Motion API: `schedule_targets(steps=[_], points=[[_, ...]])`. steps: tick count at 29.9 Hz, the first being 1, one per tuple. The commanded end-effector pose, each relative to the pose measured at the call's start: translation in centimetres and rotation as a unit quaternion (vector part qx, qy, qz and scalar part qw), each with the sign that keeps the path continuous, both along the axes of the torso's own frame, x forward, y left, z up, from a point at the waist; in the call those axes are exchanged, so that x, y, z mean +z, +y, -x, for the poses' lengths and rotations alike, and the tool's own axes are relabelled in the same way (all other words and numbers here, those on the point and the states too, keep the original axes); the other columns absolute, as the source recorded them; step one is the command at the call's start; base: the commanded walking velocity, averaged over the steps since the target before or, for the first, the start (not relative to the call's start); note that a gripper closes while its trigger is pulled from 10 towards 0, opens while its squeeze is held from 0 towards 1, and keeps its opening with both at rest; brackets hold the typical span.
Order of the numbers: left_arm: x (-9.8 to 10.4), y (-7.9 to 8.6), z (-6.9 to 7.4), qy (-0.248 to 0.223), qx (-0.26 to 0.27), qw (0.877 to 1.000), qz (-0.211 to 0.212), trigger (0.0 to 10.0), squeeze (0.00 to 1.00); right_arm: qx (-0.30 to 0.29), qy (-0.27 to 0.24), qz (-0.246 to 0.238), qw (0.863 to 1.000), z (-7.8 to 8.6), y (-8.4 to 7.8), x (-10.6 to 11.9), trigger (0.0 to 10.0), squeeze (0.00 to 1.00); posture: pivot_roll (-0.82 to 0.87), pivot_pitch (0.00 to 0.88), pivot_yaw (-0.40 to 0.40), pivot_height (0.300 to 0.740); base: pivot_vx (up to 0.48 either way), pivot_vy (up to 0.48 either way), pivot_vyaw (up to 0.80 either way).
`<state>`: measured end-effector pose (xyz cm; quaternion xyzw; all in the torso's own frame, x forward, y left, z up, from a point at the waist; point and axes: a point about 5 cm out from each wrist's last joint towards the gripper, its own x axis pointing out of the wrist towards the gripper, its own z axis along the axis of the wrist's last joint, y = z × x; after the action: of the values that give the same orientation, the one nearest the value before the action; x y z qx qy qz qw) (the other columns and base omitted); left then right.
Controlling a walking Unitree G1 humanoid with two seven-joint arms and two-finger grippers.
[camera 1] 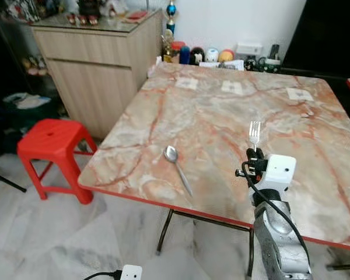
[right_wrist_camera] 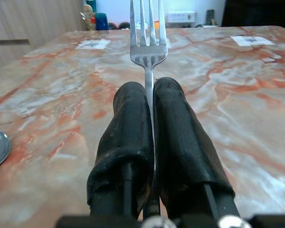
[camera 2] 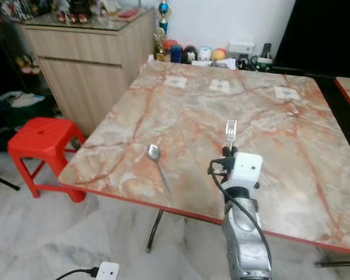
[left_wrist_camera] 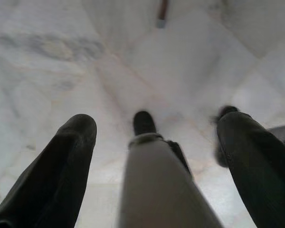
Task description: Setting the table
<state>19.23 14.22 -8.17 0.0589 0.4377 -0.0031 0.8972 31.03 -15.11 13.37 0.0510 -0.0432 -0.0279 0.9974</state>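
Slim silver metal fork [right_wrist_camera: 148, 45], judged light, rigid and slippery, is pinched by its thin handle between the pressed-together black fingers of the right gripper [camera 1: 255, 155], tines forward above the red-veined marble table [camera 1: 221, 116].

Marble table [camera 1: 221, 116] with spoon [camera 1: 176, 165], perhaps cards [camera 1: 231, 87]

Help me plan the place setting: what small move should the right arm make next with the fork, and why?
Probably lower the fork onto the marble table to the right of the spoon. The right gripper pinches its handle, tines pointing at the far edge, above bare tabletop; the spoon already lies flat near the front edge. The left gripper hangs open over the floor.
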Motion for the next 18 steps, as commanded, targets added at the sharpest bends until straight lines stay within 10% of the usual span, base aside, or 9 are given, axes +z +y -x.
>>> schedule_targets(steps=[1, 18], points=[[-0.31, -0.52, 0.56, 0.013, -0.01, 1.0, 0.001, 10.0, 0.0, -0.008, -0.004, 0.005, 1.0, -0.02, -0.39, 0.18, 10.0, 0.0, 0.01, 0.066, -0.018, 0.74, 0.0, -0.247, 0.0], [-0.23, -0.58, 0.39, 0.011, -0.007, 1.0, 0.003, 10.0, 0.0, -0.014, -0.006, 0.007, 1.0, -0.18, -0.61, 0.25, 10.0, 0.0, 0.01, 0.08, -0.019, 0.74, 0.0, -0.321, 0.0]])
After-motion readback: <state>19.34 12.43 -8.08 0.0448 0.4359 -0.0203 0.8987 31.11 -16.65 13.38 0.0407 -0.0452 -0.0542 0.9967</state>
